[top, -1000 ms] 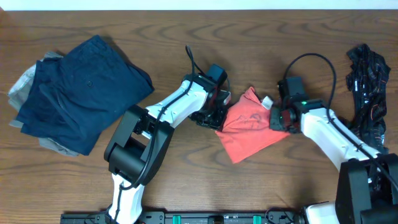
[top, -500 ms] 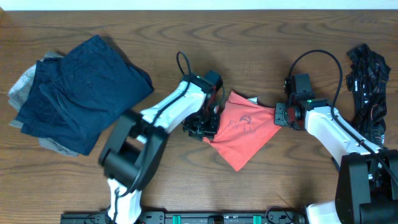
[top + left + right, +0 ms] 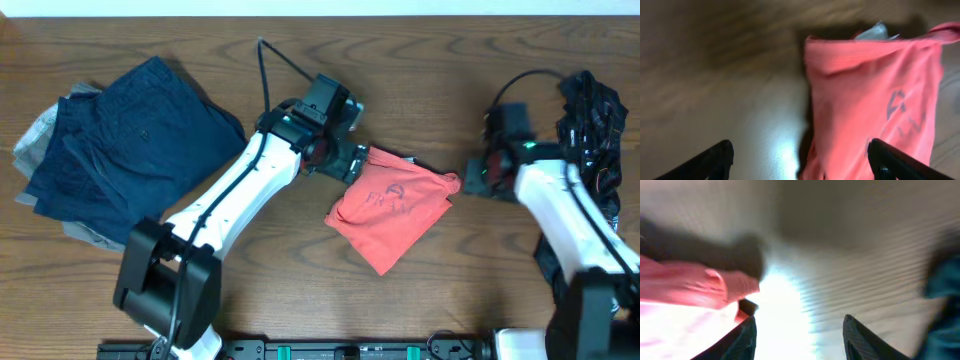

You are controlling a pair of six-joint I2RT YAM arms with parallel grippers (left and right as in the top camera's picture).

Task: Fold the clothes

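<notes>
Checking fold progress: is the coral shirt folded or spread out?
Folded: the coral shirt lies as a compact four-sided bundle, with no sleeves spread out.

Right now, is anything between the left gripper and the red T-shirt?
Nothing visible. The left gripper is open at the upper-left edge of the coral-red T-shirt, with only table wood between them. The navy clothes lie well aside.
</notes>
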